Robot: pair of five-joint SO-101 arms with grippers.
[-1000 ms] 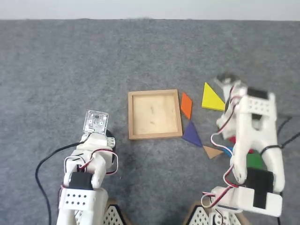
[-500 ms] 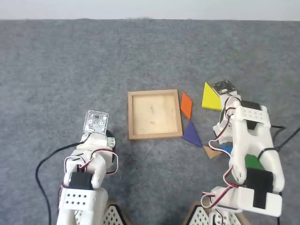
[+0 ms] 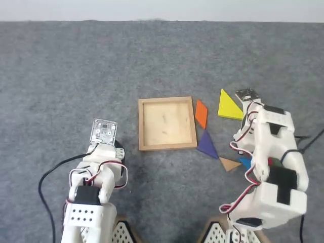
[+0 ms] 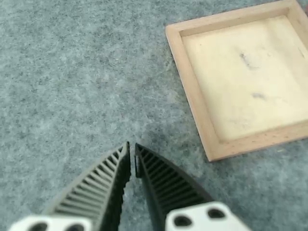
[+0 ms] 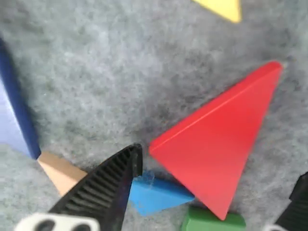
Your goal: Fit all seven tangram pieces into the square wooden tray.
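Observation:
The square wooden tray (image 3: 167, 124) lies mid-table with nothing in it, also seen as the tray (image 4: 240, 86). To its right lie an orange parallelogram (image 3: 201, 113), a yellow triangle (image 3: 229, 106), a purple triangle (image 3: 207, 145), a tan triangle (image 3: 229, 163) and a blue piece (image 3: 245, 162). My right arm (image 3: 271, 136) hangs over the near-right pieces. Its gripper (image 5: 219, 167) is open, its fingers either side of a red triangle (image 5: 216, 144), with a blue triangle (image 5: 156, 195) and a green piece (image 5: 211, 222) close by. My left gripper (image 4: 131, 149) is shut on nothing, over bare felt beside the tray.
Grey felt covers the table. The left arm (image 3: 98, 172) stands at the near left, away from the tray. The tan triangle (image 5: 60, 173) and the purple piece (image 5: 17, 120) lie beside one right finger. The pieces sit spread out from beside the tray to under the right arm.
My right arm has drawn back slightly and dipped over the red and blue pieces. The left arm and all visible pieces have stayed put.

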